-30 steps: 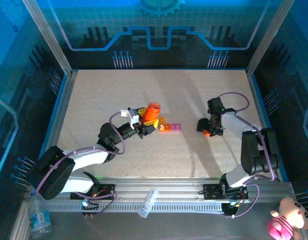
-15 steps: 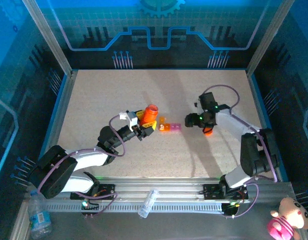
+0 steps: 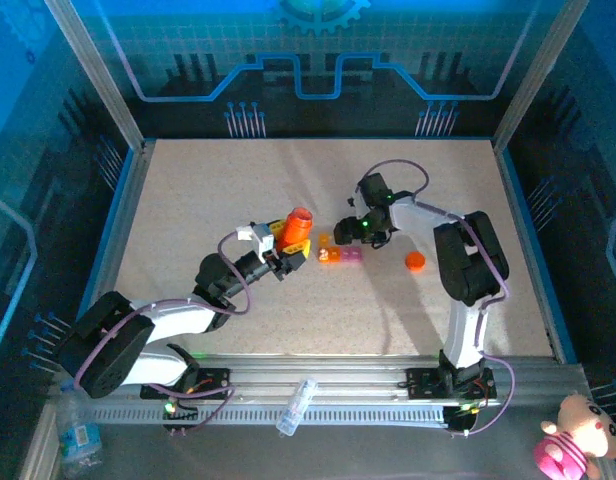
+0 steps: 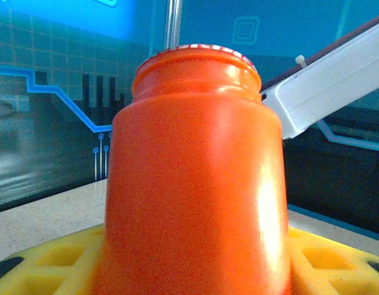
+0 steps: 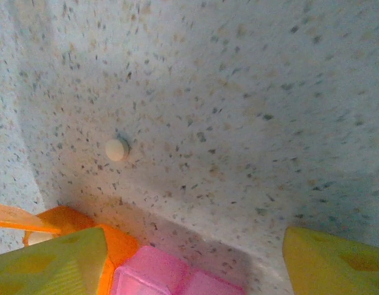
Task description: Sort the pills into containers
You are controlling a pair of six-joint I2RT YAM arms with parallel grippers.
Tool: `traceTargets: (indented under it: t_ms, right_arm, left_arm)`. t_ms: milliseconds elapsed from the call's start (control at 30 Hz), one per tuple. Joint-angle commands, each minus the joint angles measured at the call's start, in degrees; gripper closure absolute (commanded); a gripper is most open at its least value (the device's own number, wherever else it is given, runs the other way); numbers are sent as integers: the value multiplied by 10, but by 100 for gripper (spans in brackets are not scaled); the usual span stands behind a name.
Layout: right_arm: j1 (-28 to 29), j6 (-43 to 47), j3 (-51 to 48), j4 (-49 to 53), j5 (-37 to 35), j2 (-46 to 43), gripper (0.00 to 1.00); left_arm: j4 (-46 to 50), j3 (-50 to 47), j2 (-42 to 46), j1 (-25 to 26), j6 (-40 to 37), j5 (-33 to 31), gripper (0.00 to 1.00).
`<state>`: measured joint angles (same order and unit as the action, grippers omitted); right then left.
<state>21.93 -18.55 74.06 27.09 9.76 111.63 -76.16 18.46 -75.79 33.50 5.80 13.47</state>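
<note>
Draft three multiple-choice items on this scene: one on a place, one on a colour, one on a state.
1. Where does the orange cap lie?
A. on the table, right of the containers
B. at the far left corner
C. off the edge, on the rail

2. What colour is the loose pill?
A. red
B. whitish
C. black

3. What is the left end effector doing?
A. standing open and empty
B. pinching a pill
C. holding the orange bottle

Answers:
1. A, the cap sits alone on the bare surface beside the strip.
2. B, the right wrist view shows a pale disc.
3. C, the left wrist view shows the bottle between the yellow fingers.
</note>
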Motion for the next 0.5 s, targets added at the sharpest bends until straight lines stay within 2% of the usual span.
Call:
traceTargets:
  t_ms: [0,467]
  right_arm:
    - [13,-14,-1,-2,32,3,25]
    - [24,-44,-118,-48,90,-80,26]
  left_arm:
    - [-14,-7,14,0,-16,-11,100]
    - [-30,-5,-3,0,-9,-7,100]
